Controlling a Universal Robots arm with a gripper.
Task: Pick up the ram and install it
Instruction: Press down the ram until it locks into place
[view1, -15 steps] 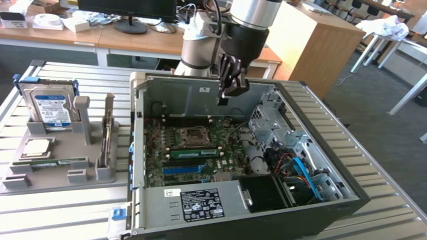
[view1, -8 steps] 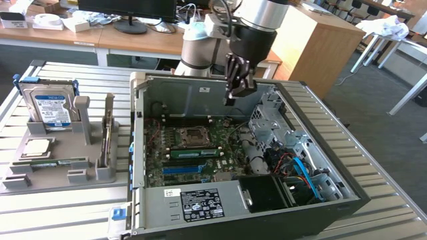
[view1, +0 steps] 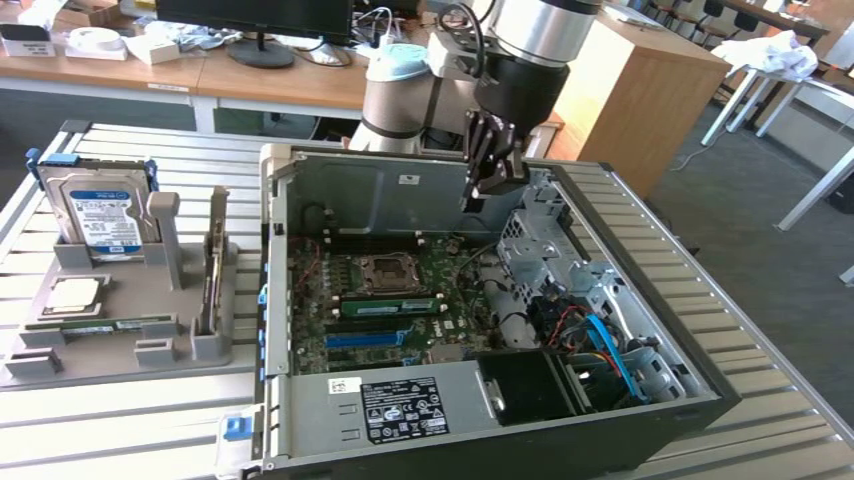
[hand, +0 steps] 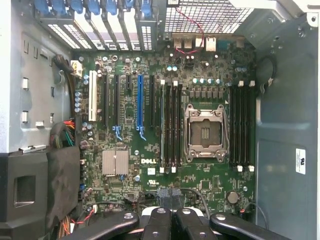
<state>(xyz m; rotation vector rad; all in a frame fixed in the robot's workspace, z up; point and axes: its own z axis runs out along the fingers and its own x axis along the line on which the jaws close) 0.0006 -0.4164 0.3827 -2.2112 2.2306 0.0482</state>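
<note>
My gripper (view1: 481, 192) hangs above the open case (view1: 387, 190), near its far wall and clear of everything inside. In the wrist view the fingers (hand: 156, 225) are drawn together, and I see nothing between them.

Below the tool lies the board (hand: 200, 180), with the socket (hand: 206, 132) close to the middle of what the wrist camera sees. A bank of long black slots (hand: 172, 125) runs beside the socket, with a second bank on its other side. A blue slot (hand: 139, 107) sits just beyond the first bank. From the exterior view I can make out a green strip (view1: 387, 305) lying along the slots between the socket and the blue slot (I cannot tell whether it is a seated stick).

The ram (view1: 100, 325) is outside the case, well apart from the gripper. It stands on its long edge in the grey tray (view1: 107, 360) at the exterior view's left, on the slatted table (view1: 134, 430). A square silver chip (view1: 74, 293) sits just behind it. The drive (view1: 96, 215), with its blue and white label, stands upright at the tray's far end.
</note>
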